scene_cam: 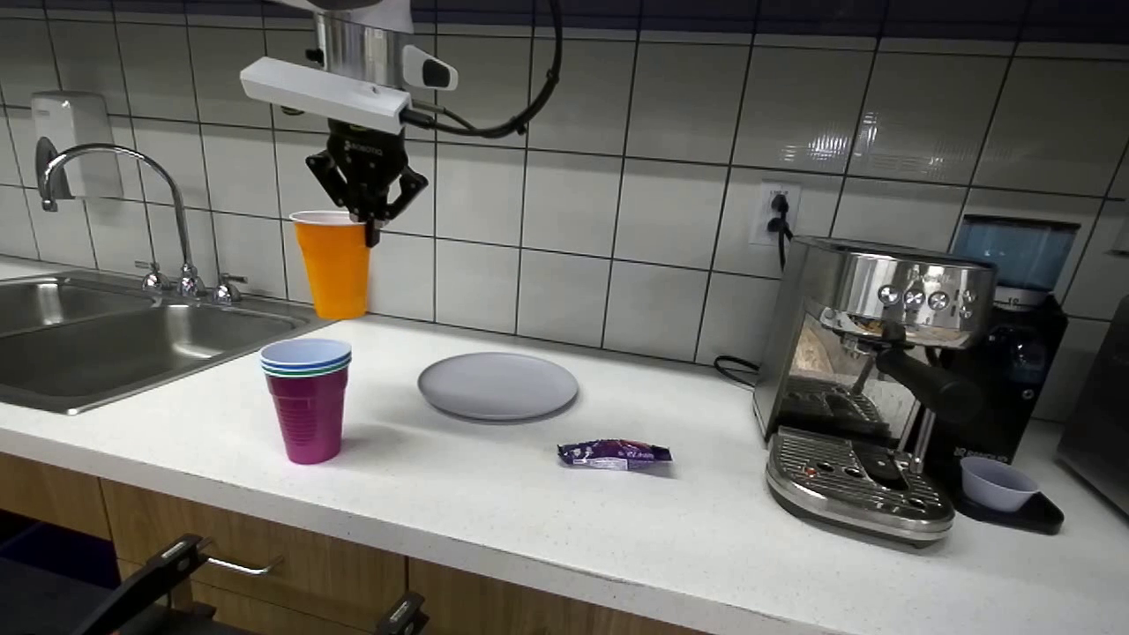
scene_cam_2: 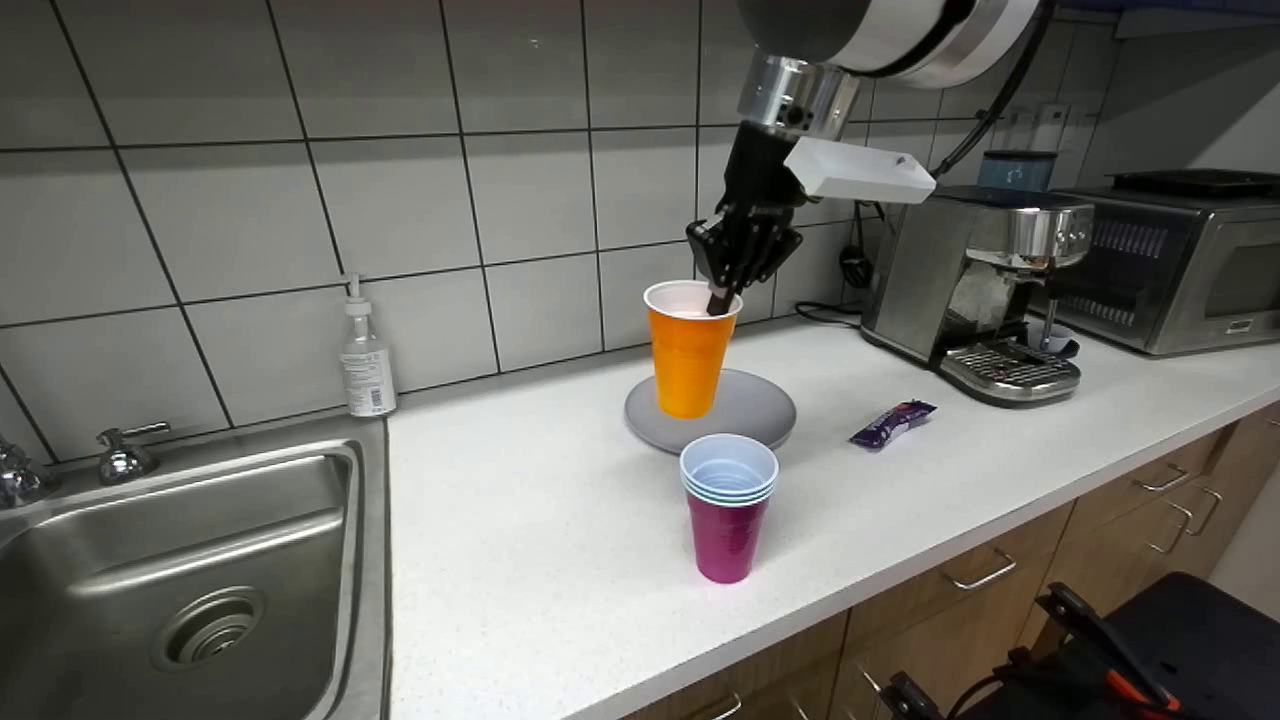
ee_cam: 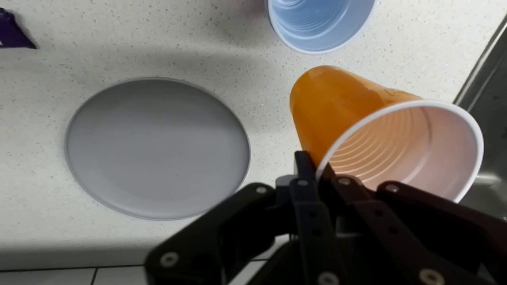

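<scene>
An orange plastic cup with a white inside hangs in the air above the counter, mouth up and slightly tilted. My gripper is shut on its rim, one finger outside the wall and one inside. The inner fingertip is partly hidden by the rim in the wrist view. Below the held cup, towards the counter's front, stands a stack of magenta cups with a light blue cup on top. A flat grey plate lies beside them.
A small purple wrapper lies on the counter. A steel sink borders one end; near it stands a pump bottle. Towards the opposite end are an espresso machine and a microwave. Tiled wall runs behind.
</scene>
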Motion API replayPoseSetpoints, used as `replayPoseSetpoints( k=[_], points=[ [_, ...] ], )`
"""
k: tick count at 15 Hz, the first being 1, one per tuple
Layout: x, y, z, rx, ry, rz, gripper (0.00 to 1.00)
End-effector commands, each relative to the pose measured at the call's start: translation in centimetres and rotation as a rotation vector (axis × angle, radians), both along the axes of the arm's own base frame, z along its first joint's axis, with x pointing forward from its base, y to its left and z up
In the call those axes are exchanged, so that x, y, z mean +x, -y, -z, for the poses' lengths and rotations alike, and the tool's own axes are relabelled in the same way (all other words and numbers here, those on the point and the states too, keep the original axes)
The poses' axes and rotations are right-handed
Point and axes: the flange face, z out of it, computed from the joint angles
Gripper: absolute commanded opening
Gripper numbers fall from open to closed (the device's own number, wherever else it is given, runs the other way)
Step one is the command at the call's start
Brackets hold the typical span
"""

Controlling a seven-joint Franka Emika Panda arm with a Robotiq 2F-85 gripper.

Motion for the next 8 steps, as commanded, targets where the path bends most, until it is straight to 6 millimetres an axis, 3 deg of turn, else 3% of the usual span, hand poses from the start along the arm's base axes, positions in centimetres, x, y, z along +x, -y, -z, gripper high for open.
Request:
replayPoseSetpoints(
  k=[1, 8],
  points=[
    [-0.96, 0.43, -0.72, -0.018, -0.022, -0.058, 0.01],
    [-1.6, 0.3, -0.59, -0.047, -0.052, -0.119, 0.01]
  ],
)
